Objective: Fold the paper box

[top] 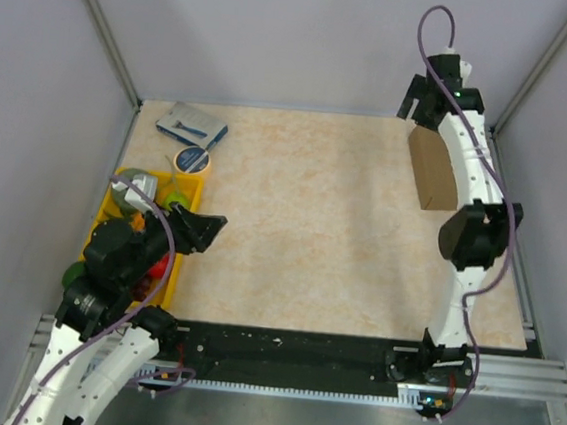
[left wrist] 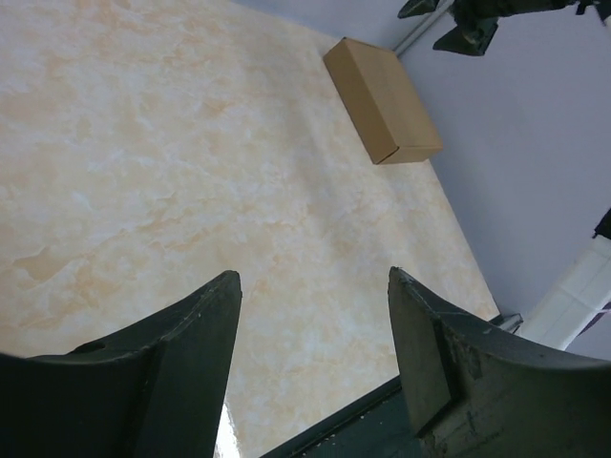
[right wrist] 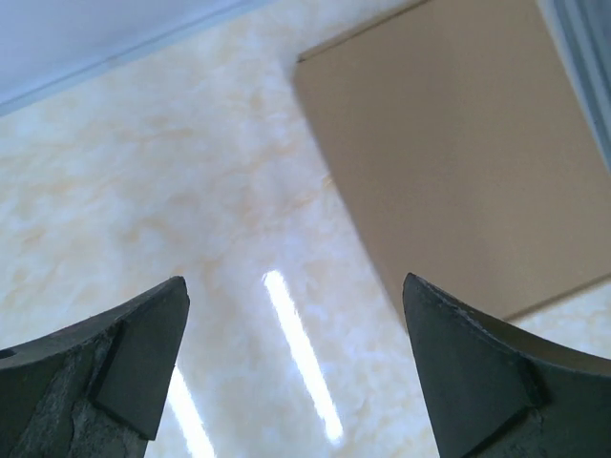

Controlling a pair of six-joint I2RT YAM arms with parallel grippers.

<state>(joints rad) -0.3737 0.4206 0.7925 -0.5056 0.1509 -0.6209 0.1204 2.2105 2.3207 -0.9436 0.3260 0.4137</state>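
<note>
The paper box [top: 431, 168] is a closed rectangular brown cardboard carton lying flat at the far right of the table. It also shows in the left wrist view [left wrist: 382, 98] and fills the upper right of the right wrist view [right wrist: 458, 153]. My right gripper [top: 427, 104] is open and empty, raised just beyond the box's far end; in its own view the gripper [right wrist: 296, 286] hangs over bare table left of the box. My left gripper [top: 212, 228] is open and empty at the near left, far from the box; in its wrist view the gripper [left wrist: 315, 281] hangs over bare table.
A yellow bin [top: 172, 272] with small items sits at the left edge under the left arm. A blue-grey flat packet [top: 194, 124] and a tape roll [top: 192, 160] lie at the far left corner. Grey walls enclose the table; a black strip [top: 290, 349] runs along the near edge.
</note>
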